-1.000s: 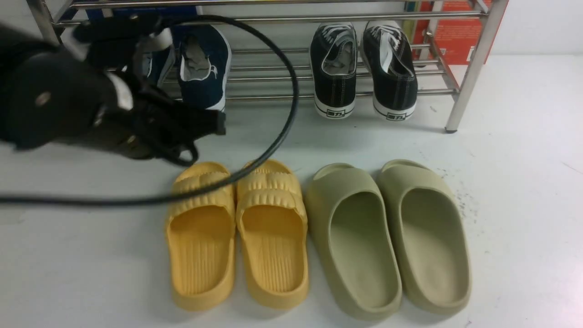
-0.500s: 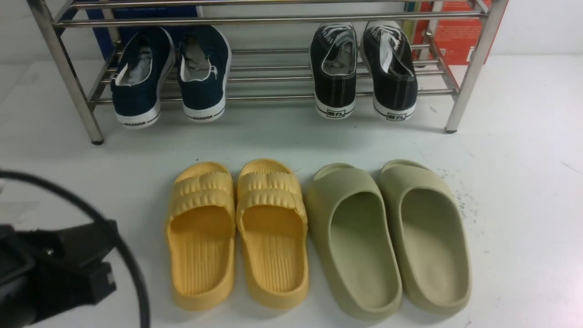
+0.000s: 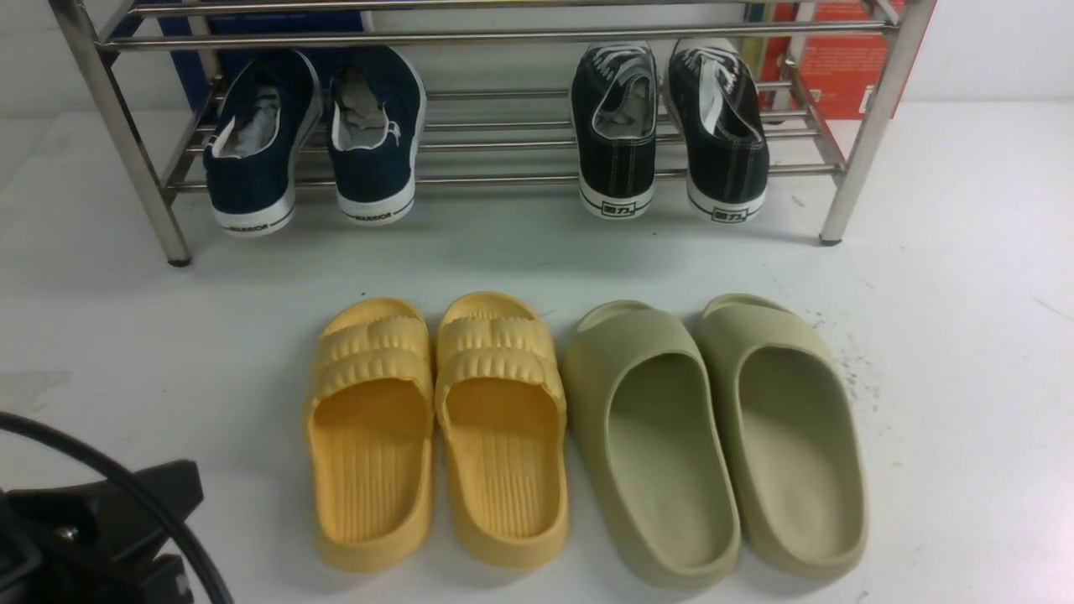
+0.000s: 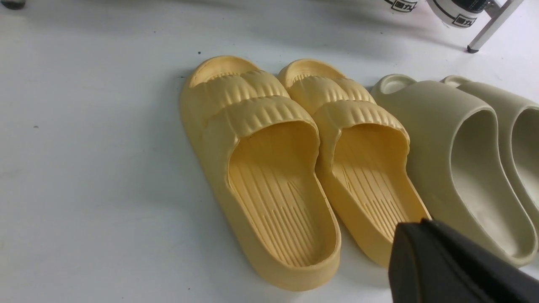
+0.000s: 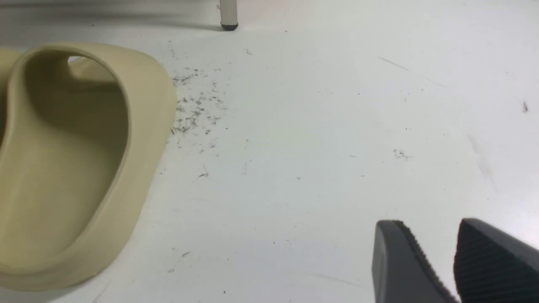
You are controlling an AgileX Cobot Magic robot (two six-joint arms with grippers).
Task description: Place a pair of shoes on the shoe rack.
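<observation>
The two navy-blue canvas slip-on shoes [image 3: 310, 138] with white soles sit side by side at the left end of the shiny steel-bar shoe rack [image 3: 126, 159], heels outward. The left hand [image 3: 101, 537] hovers low over the white bench [image 3: 965, 335]; its fingers are shut. The right hand [image 5: 452, 263] holds nothing, fingers slightly parted.

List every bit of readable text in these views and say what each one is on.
"WARRIOR": heel sole of the left navy shoe.
"WARRIOR": heel sole of the right navy shoe.
Heel logo on each black sneaker: "回力".
Red box behind the shoe rack: print too small to read.
Nothing on the slides.
</observation>
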